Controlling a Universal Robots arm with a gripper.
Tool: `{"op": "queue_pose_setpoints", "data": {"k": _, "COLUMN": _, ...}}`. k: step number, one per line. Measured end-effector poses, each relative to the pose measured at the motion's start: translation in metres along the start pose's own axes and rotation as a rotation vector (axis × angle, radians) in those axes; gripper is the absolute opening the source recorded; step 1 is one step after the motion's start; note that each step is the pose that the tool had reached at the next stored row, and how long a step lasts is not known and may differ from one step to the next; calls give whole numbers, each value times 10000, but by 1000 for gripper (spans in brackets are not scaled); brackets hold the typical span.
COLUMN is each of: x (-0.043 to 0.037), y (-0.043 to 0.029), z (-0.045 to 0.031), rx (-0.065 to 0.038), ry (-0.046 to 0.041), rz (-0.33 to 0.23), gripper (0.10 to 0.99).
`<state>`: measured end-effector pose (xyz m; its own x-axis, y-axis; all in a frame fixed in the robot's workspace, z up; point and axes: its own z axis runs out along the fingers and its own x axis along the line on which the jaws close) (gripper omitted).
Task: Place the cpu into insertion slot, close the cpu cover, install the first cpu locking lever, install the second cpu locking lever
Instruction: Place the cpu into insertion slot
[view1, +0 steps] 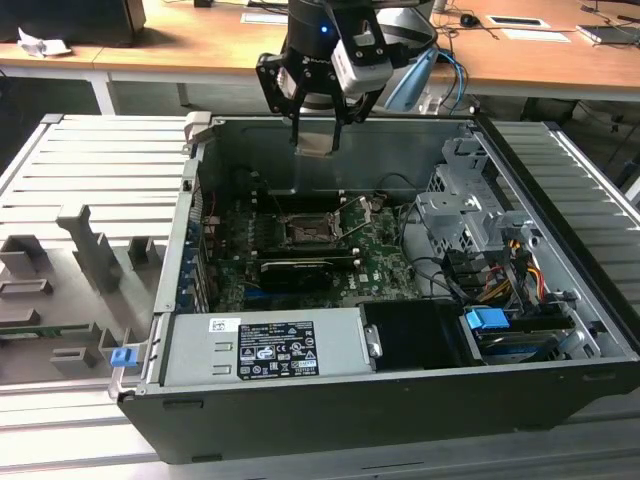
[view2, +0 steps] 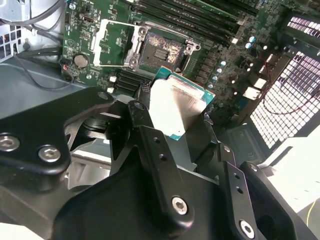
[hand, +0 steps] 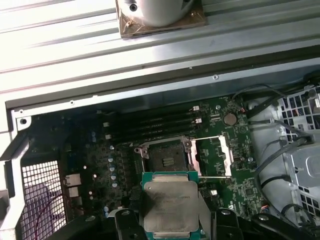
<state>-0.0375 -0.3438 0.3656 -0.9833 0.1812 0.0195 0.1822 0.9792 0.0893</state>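
Pinching the cpu, the hand hangs above the bare insertion slot; cpu cover raised, nothing seated or locked yet.

Dull brushed metal on cpu, green rim; cpu cover bright bare metal; pincer matt black.

1 arm upright, gripper pointing down, fingers apparently pinching the cpu
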Motion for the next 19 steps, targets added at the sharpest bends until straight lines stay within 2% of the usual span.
{"op": "queue_pose_setpoints", "data": {"k": 19, "x": 0, "y": -2, "z": 20, "rx": -5, "ry": -21, "rz": 230, "gripper": 529}}
